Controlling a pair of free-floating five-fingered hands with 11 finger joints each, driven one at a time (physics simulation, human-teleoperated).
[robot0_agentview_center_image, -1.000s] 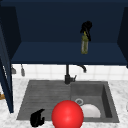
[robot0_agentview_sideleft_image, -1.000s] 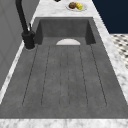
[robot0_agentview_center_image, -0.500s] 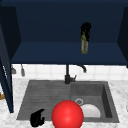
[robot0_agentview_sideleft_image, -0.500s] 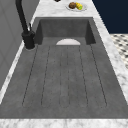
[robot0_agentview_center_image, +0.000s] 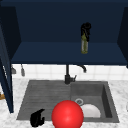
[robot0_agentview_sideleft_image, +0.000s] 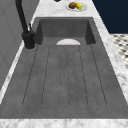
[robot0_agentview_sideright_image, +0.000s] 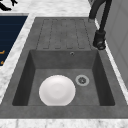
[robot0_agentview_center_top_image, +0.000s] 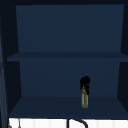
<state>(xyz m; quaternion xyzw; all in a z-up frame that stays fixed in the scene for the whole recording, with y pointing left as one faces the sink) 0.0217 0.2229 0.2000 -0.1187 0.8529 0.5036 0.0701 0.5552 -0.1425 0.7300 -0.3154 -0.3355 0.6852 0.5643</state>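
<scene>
Taking the sink (robot0_agentview_center_image: 45, 95) as the landmark, the nearest thing in the front view is a red ball (robot0_agentview_center_image: 67, 115), which is cut off by the lower edge of the picture and covers a part of the sink's front rim and the left edge of the white plate (robot0_agentview_center_image: 90, 110). The plate is seen almost whole in the right side view, lying flat on the basin floor just beside the drain (robot0_agentview_sideright_image: 82, 80); in the left side view only its upper arc (robot0_agentview_sideleft_image: 68, 42) is visible over the basin's edge. At the front left corner of the sink the left hand (robot0_agentview_center_image: 37, 118) is seen hanging in front of the draining board, with its fingers curled downward and nothing between them; its lower part is just above the picture's edge. Behind the sink the black faucet (robot0_agentview_center_image: 68, 75) is standing at the back rim. Farther, above the sink, the open dark blue cabinet (robot0_agentview_center_image: 62, 53) is found, and on its lower shelf an olive-green bottle (robot0_agentview_center_image: 84, 44) is held upright by the right hand (robot0_agentview_center_image: 85, 28), whose fingers are wrapped around the bottle's neck from above. The top of the bottle is hidden under this hand, also in the upper view (robot0_agentview_center_top_image: 85, 83). It cannot be told whether the bottle's base is touching the shelf.
</scene>
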